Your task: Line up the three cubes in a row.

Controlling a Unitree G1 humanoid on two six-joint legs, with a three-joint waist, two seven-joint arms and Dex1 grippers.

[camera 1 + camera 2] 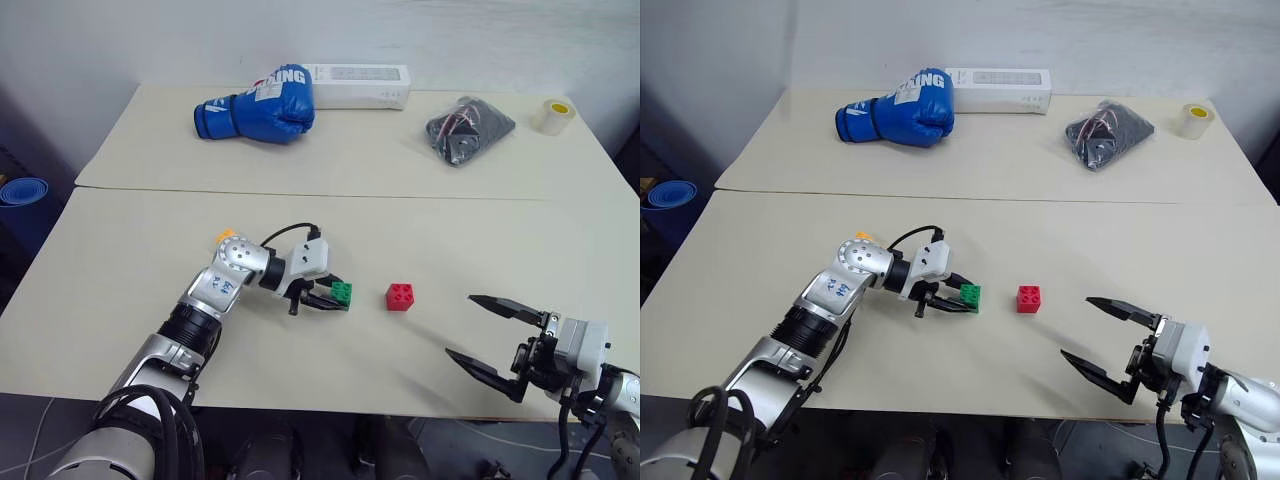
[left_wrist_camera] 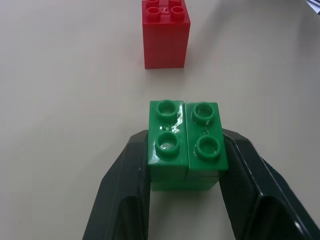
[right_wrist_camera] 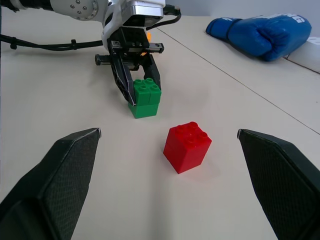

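Note:
My left gripper (image 2: 186, 165) is shut on the green cube (image 1: 343, 291), one finger on each side, at the front middle of the near table. I cannot tell whether the cube rests on the table or hangs just above it. The red cube (image 1: 400, 296) stands on the table a short gap to its right, apart from it. A bit of the yellow-orange cube (image 1: 226, 234) peeks out behind my left wrist, mostly hidden. My right gripper (image 1: 459, 325) is open near the front right edge, pointing toward the red cube (image 3: 187, 146), with nothing between its fingers.
On the far table lie a blue boxing glove (image 1: 258, 105), a long white box (image 1: 360, 87), a black bag (image 1: 468, 128) and a roll of tape (image 1: 553, 115). A seam (image 1: 300, 192) separates the two tables. A blue roll (image 1: 22, 190) sits off the left edge.

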